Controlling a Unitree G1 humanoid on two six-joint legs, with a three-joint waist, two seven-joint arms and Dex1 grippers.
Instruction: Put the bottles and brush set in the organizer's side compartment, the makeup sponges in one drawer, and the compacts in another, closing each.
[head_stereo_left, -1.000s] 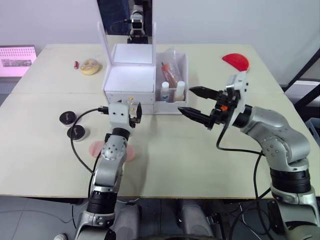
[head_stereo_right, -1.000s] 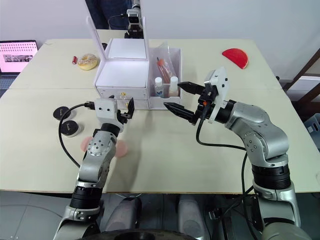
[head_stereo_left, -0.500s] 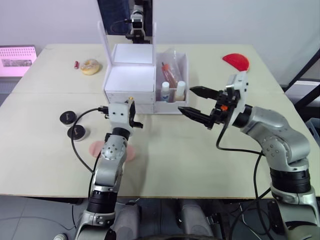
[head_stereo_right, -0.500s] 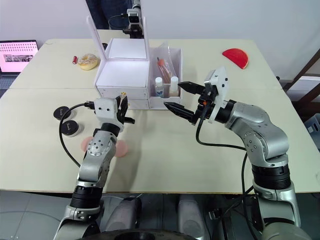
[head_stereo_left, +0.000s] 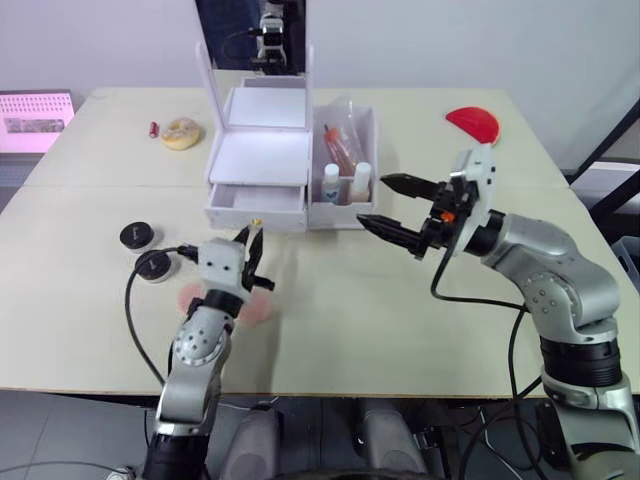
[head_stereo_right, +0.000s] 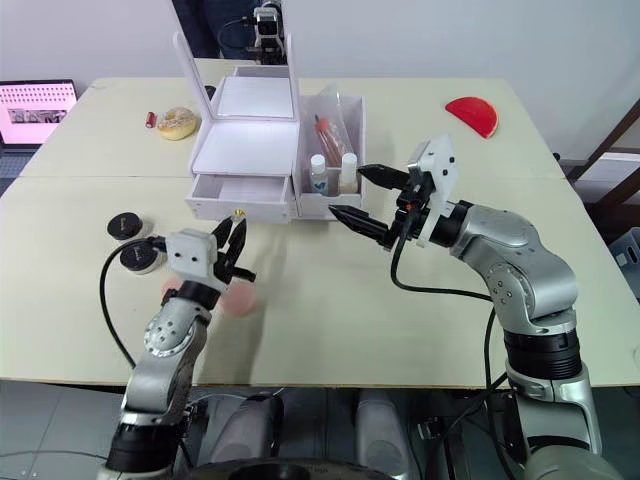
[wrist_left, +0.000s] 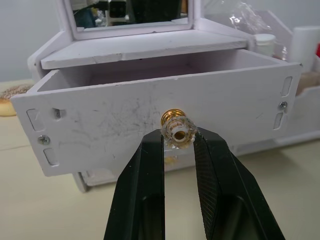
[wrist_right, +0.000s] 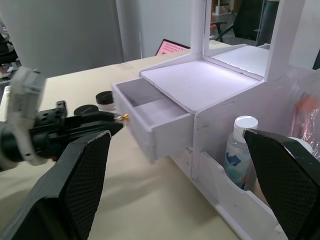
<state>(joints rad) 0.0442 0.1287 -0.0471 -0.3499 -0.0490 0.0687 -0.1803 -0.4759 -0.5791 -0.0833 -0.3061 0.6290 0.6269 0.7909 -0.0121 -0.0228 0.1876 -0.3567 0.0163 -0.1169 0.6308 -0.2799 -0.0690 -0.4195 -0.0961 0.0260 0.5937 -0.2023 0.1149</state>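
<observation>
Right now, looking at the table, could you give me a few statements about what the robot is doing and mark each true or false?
1. The left hand pinches the knob of the top drawer. True.
2. That drawer is fully shut. False: it is pulled out and open.
3. The right hand holds a bottle. False: it is open and holds nothing, beside the organizer.
4. Two bottles stand in the side compartment. True.
5. The two black compacts lie inside the open drawer. False: they lie on the table, to the robot's left of the organizer.
</observation>
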